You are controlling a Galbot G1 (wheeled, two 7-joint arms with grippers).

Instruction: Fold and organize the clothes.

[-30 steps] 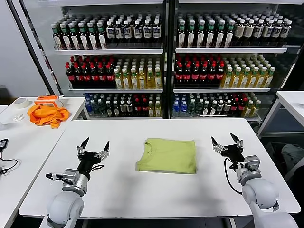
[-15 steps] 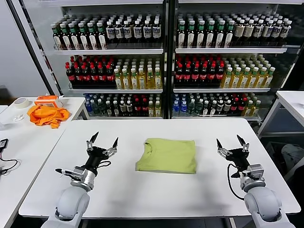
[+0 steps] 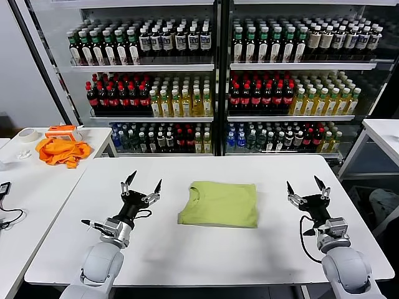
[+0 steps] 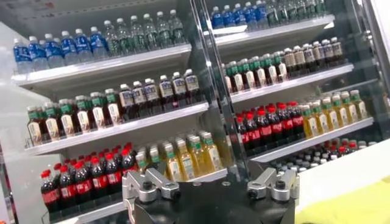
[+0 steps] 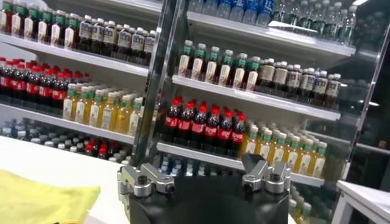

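Observation:
The clothes, a lime yellow-green T-shirt (image 3: 219,204), lie folded into a flat rectangle in the middle of the white table (image 3: 206,261). Its edge also shows in the left wrist view (image 4: 353,207) and the right wrist view (image 5: 42,204). My left gripper (image 3: 143,184) stands open to the left of the shirt, fingertips pointing forward, nothing between them. On the other side my right gripper (image 3: 305,185) is raised the same way, open and empty. Neither touches the cloth.
A bright orange cloth (image 3: 60,151) lies with a tape roll (image 3: 27,134) on a side table at the left. Glass-fronted drinks coolers (image 3: 212,75) full of bottles stand behind the table. Another white table (image 3: 383,134) is at the right.
Both grippers have turned a little, staying open. The left one moved right, toward the shirt. The shirt has not moved.

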